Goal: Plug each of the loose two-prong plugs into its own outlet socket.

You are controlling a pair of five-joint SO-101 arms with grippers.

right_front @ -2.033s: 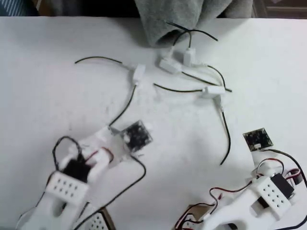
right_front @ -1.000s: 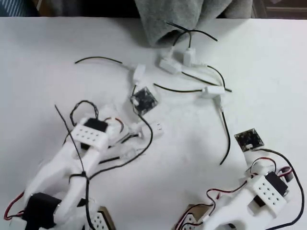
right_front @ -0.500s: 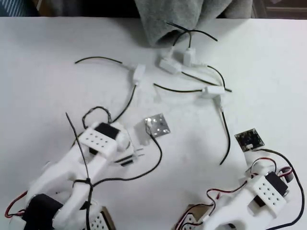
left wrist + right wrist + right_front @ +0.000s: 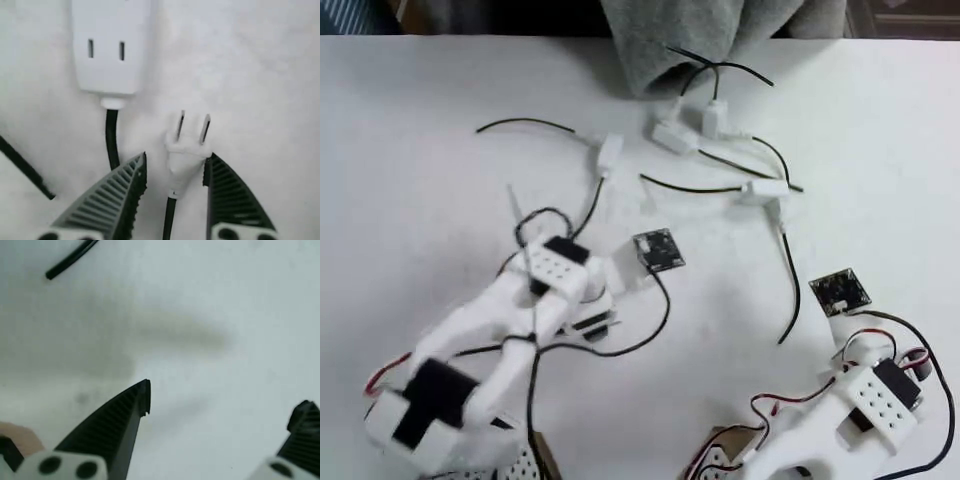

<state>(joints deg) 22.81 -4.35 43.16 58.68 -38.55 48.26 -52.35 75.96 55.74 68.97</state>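
In the left wrist view a white two-prong plug (image 4: pixel 187 145) on a thin black cord lies on the white table, prongs pointing away from the camera. My left gripper (image 4: pixel 176 157) is open around it; one finger (image 4: pixel 225 200) is close against the plug's side and the other stands apart. Just beyond lies a white outlet socket (image 4: pixel 110 45) with two slots and its own black cord. In the high view the left arm (image 4: pixel 535 290) stretches toward the table's middle. My right gripper (image 4: pixel 225 396) is open over bare table, near a black cord end (image 4: pixel 70 260).
More white plug and socket pieces (image 4: pixel 609 152) (image 4: pixel 763 188) (image 4: pixel 670 135) on black cords lie scattered across the far half of the table. A grey cloth (image 4: pixel 680 40) hangs over the far edge. The right arm (image 4: pixel 875 400) sits at the front right corner.
The left arm has swung and stretched from the front left toward the middle of the table. The right arm shifted slightly early on, then stayed still.
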